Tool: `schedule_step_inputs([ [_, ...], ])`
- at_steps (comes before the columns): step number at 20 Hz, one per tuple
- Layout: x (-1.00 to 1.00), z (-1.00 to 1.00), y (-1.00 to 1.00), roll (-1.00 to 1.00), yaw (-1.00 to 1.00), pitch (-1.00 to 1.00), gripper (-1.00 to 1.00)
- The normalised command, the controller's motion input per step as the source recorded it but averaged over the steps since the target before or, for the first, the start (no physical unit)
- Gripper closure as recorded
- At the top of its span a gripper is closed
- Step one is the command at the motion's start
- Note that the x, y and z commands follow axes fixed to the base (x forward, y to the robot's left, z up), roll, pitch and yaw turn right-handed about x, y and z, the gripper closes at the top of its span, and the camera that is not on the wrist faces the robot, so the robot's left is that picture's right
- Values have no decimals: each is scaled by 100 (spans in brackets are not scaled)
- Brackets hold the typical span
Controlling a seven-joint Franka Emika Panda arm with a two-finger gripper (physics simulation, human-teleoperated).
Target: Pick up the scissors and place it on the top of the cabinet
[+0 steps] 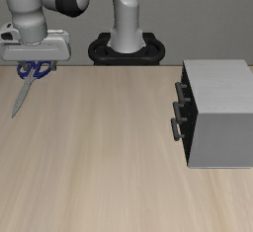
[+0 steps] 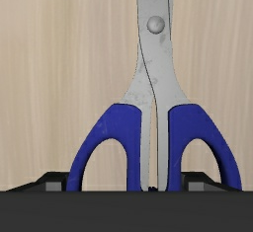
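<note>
Holds the scissors by the blue handles [image 2: 117, 125]. Finds the scissors held in the air above the desk [image 1: 99, 157], well apart from the cabinet [image 1: 222, 113], across the wood toward the exterior view's left and close to the desk's far edge. Aims the blades away from that far edge, slanting a little further from the cabinet. Leaves a broad stretch of open desk between scissors and cabinet, and more open wood in front of both. Presents the cabinet's flat grey top as a level surface, with three dark drawer handles [image 1: 178, 106] on the side facing the scissors. Places the robot base [image 1: 128, 46] at the far edge, between scissors and cabinet.

Cuts the cabinet off at the exterior view's right edge. Covers the handle loops partly with the hand in the exterior view. Crosses the loops' ends with the dark hand body in the wrist view. Runs the blades past the pivot screw [image 2: 155, 24] and out of the wrist view, tips unseen there.
</note>
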Motion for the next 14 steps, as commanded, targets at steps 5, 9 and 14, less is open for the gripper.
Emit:
schedule_step_inputs([
  [5, 0, 100, 0, 0, 0, 0, 100],
  [9, 0, 25, 75, 0, 0, 0, 100],
  [14, 0, 0, 100, 0, 0, 0, 100],
])
